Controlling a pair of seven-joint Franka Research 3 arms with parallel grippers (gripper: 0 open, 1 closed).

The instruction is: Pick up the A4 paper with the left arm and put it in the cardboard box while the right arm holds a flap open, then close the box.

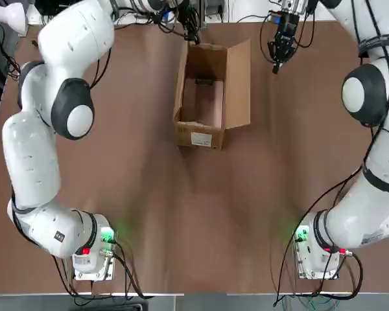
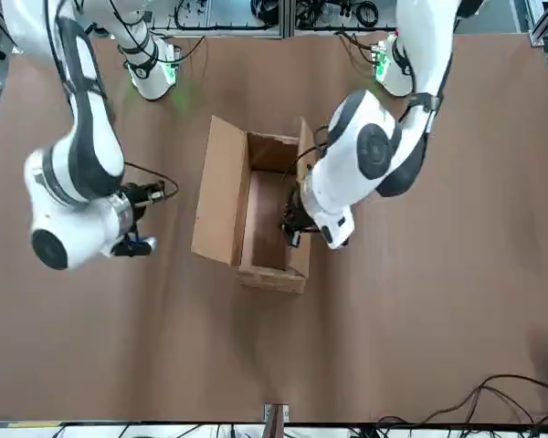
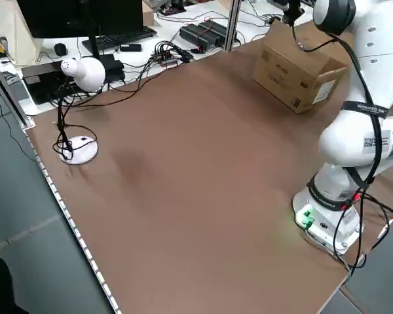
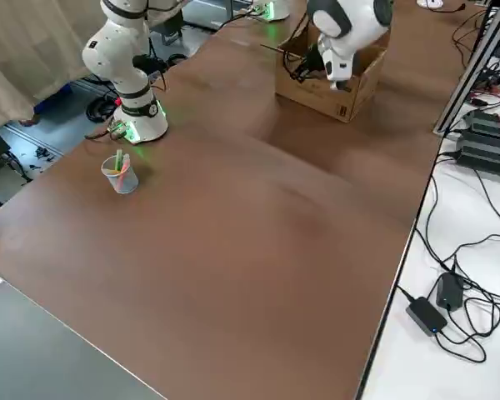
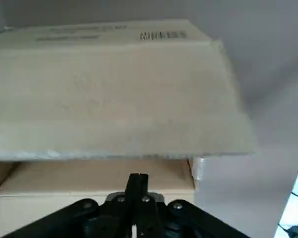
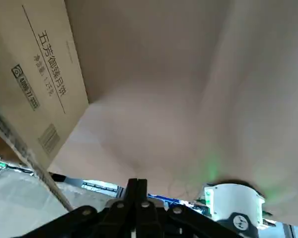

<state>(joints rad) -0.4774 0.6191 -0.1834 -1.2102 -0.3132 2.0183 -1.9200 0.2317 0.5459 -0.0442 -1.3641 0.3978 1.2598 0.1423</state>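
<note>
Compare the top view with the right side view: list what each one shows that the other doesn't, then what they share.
Only the top view: the white label on the cardboard box's end, and the left gripper, near the box.

Only the right side view: a cup of pens and the black power adapters on the white surface.

Both: the box with its top open, and the right gripper near it.

The robot's glossy white left arm with dark-grey joint caps [image 1: 52, 149] arches forward, its black two-finger left gripper [image 5: 137, 176] shut and angled down; opposite, the matching glossy white right arm [image 1: 382, 149] bends at its dark-ringed joints, its black two-finger right gripper [image 6: 137, 181] also closed.
</note>
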